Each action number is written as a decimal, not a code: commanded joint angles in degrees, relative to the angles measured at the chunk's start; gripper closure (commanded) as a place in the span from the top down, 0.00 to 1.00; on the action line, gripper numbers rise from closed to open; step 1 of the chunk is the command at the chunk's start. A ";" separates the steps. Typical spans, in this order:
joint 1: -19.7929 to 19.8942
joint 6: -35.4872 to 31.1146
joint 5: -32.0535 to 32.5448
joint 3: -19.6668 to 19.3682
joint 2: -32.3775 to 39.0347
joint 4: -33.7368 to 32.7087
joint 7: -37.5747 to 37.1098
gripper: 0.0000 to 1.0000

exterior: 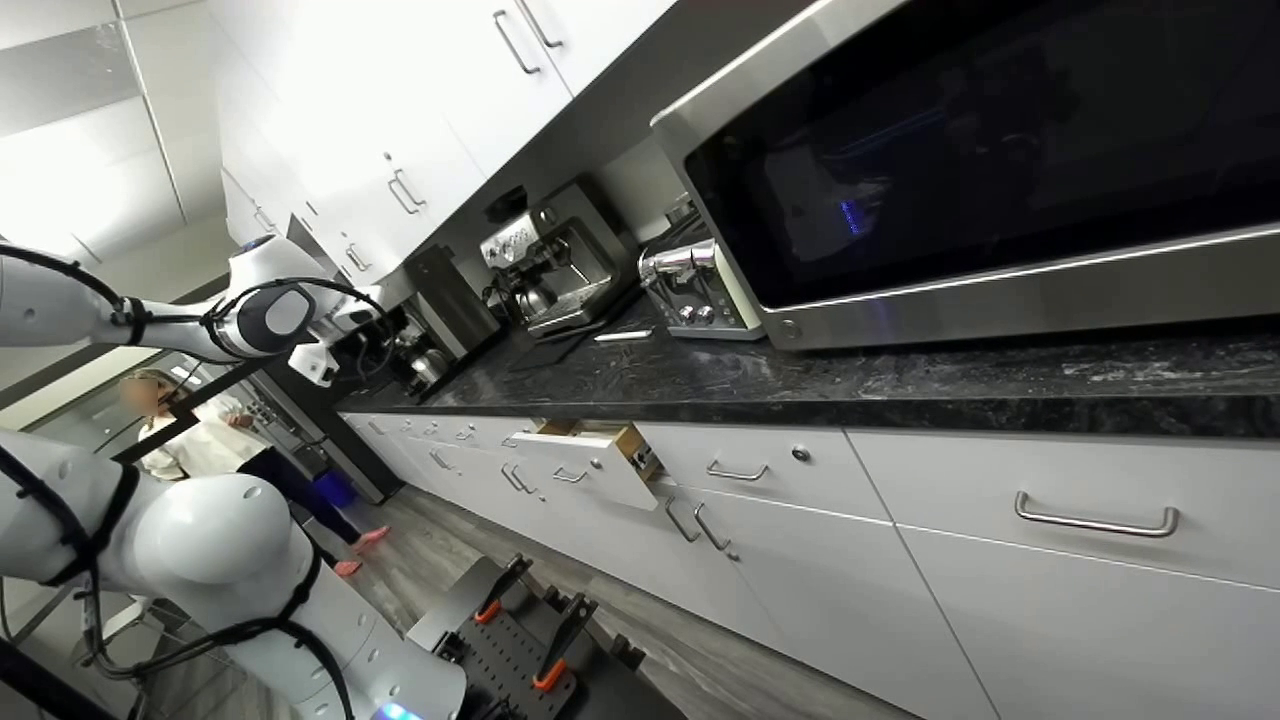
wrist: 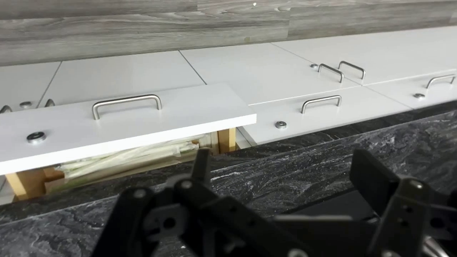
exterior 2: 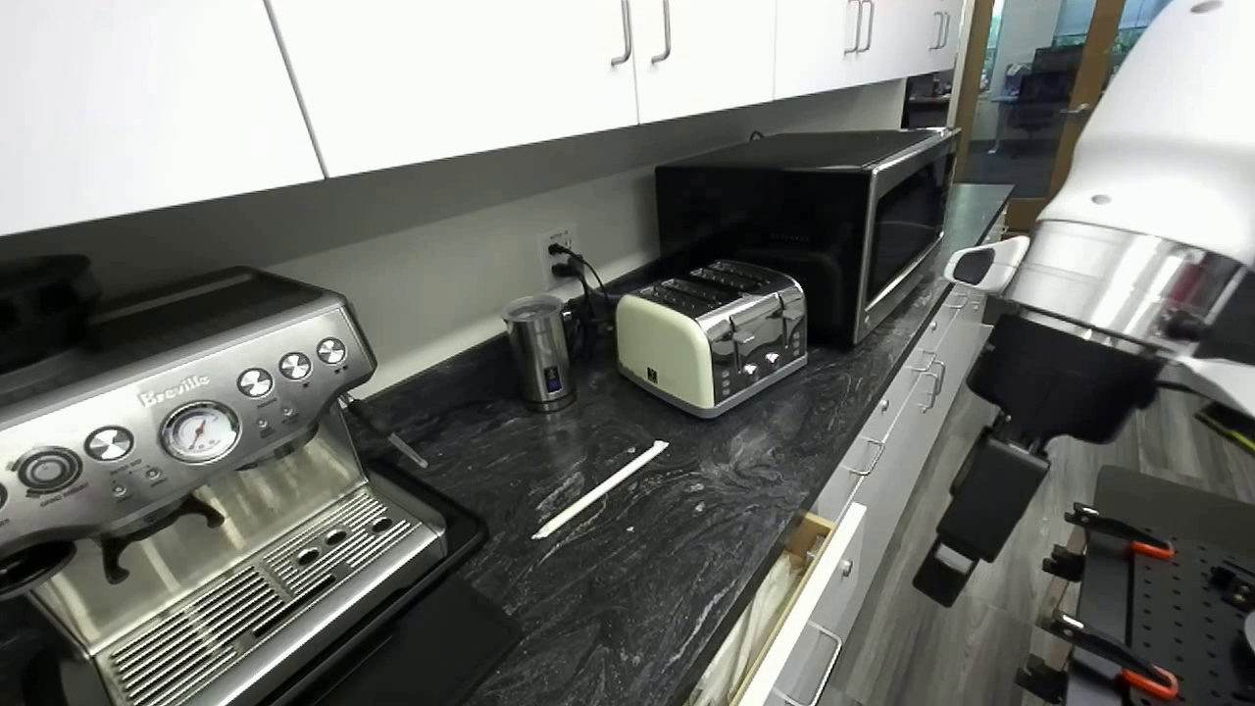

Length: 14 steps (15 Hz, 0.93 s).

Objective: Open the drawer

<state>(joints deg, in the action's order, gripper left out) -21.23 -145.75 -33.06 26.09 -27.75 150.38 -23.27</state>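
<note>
The drawer (exterior: 590, 468) stands partly pulled out, with its white front and silver bar handle away from the cabinet face and its tan wooden side showing. In an exterior view the drawer (exterior 2: 784, 628) is seen from above, with pale wrapped items inside. In the wrist view the drawer front (wrist: 185, 107) lies at left, its handle (wrist: 126, 101) bare. My gripper (wrist: 280, 160) has its fingers wide apart and holds nothing; dark countertop shows between them. In an exterior view my gripper (exterior 2: 946, 574) hangs apart from the handle. It is small and dark in an exterior view (exterior: 365, 352).
A dark stone countertop (exterior 2: 608, 598) runs above the drawers. It bears an espresso machine (exterior 2: 304, 471), a cream toaster (exterior 2: 667, 353), a milk frother (exterior 2: 541, 353), a wrapped straw (exterior 2: 600, 490) and a microwave (exterior: 960, 200). A person (exterior: 210, 435) stands beyond the arm.
</note>
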 commanded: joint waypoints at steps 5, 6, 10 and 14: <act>-0.08 -26.18 -0.51 7.19 23.90 -2.46 -21.47 1.00; -1.10 -31.16 -0.92 7.50 27.72 -2.79 -22.49 1.00; -3.60 -34.19 -1.05 6.84 29.72 -2.11 -21.51 1.00; -2.63 -37.10 -3.48 8.84 33.67 -4.52 -21.61 1.00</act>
<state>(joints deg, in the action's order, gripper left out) -24.04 -180.87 -34.91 34.49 5.14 146.11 -44.24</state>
